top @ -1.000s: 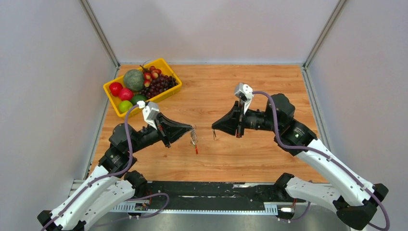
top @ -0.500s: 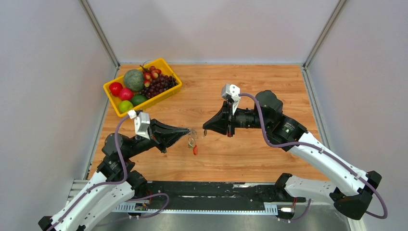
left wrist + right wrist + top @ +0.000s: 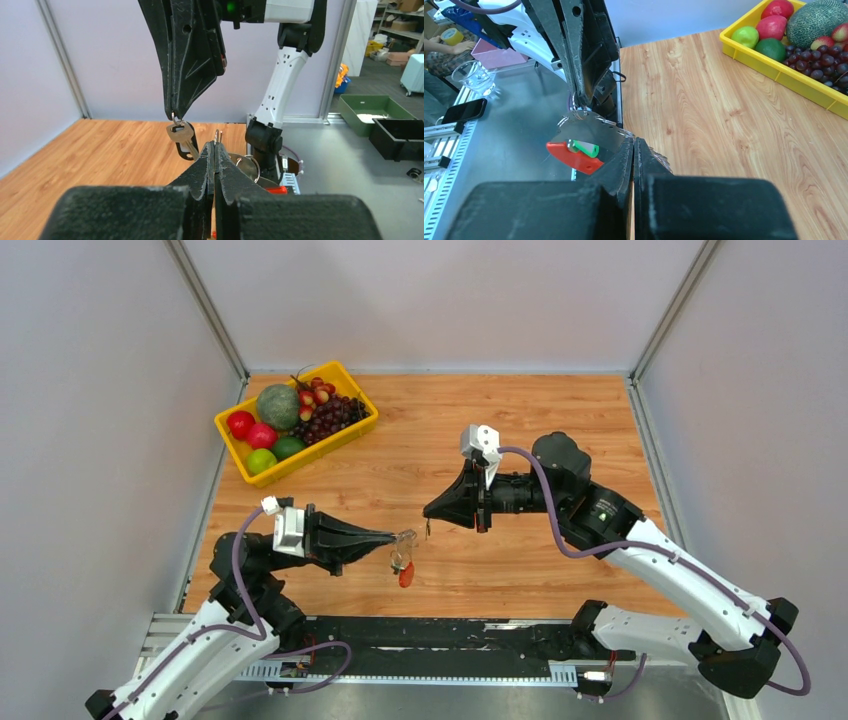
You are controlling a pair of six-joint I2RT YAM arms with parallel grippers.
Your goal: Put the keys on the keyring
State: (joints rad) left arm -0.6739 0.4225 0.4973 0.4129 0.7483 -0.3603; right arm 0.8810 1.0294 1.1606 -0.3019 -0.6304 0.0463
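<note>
Silver key (image 3: 180, 136) hangs blade-down from the clamped right end effector (image 3: 428, 513), just right of the keyring (image 3: 585, 131) pinched tight by the left end effector (image 3: 399, 536).

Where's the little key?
In the top view, the tiny silver metal key with a dark head dangles mid-table from the right claw, just right of the keyring bunch with the red tag.

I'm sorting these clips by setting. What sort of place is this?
Probably a robotics lab test cell: a left arm and right arm bolted to a wooden table walled by grey panels, with a green bin and shelves beyond.
</note>
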